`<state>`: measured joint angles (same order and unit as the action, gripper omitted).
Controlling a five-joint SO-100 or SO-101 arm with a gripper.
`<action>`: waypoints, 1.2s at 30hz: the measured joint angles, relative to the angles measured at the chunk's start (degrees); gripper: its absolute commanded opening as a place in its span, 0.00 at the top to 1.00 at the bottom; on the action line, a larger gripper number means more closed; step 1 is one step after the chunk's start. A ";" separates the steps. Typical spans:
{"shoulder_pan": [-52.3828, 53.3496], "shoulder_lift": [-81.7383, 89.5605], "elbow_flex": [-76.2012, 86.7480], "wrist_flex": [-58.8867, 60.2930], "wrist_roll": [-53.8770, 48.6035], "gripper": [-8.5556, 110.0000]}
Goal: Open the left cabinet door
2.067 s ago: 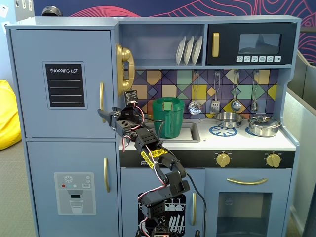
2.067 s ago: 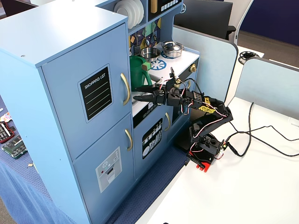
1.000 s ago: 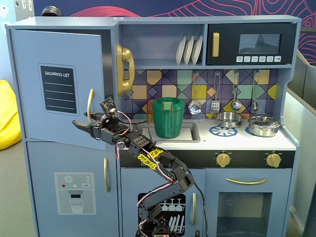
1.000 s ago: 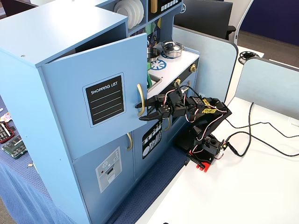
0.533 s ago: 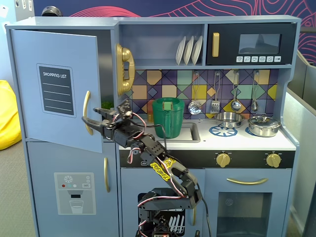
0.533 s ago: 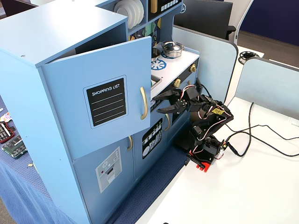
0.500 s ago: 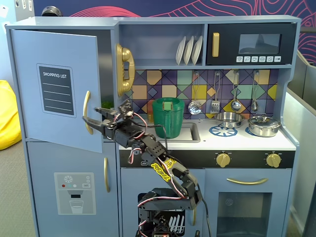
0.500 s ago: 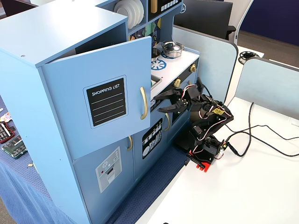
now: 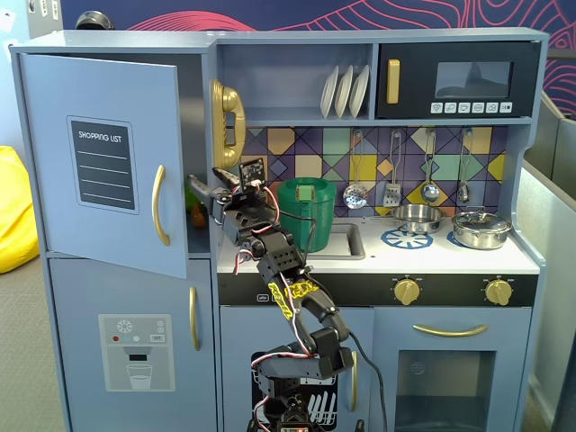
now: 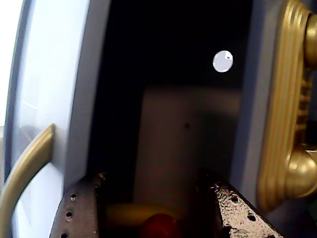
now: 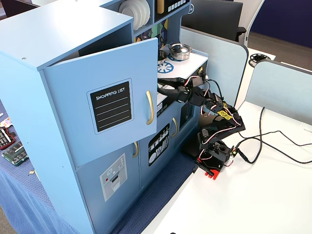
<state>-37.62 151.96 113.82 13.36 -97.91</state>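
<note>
The left cabinet door (image 9: 103, 162) is light blue with a black "SHOPPING LIST" panel and a curved gold handle (image 9: 159, 205). It stands partly swung out from the cabinet, as the other fixed view (image 11: 109, 105) also shows. My gripper (image 9: 203, 190) is open and empty at the door's free edge, its fingertips at the gap between door and cabinet front. In the wrist view the door (image 10: 49, 74) and its handle (image 10: 25, 168) are at the left. My gripper (image 10: 158, 198) points into the dark cabinet, and its fingers (image 10: 79, 213) hold nothing.
A gold toy phone (image 9: 227, 121) hangs on the cabinet side just right of the gap. Yellow and red toy food (image 10: 148, 220) lies inside the cabinet. A green pot (image 9: 306, 212) stands in the sink behind the arm. The dispenser door (image 9: 135, 351) is below.
</note>
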 measured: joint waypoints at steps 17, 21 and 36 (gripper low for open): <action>-13.89 -5.63 0.44 -4.83 -7.21 0.80; -20.48 -7.38 0.62 -5.10 -9.76 0.81; -14.50 -7.03 5.62 -3.96 -3.96 0.81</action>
<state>-52.12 144.93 119.44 9.40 -101.87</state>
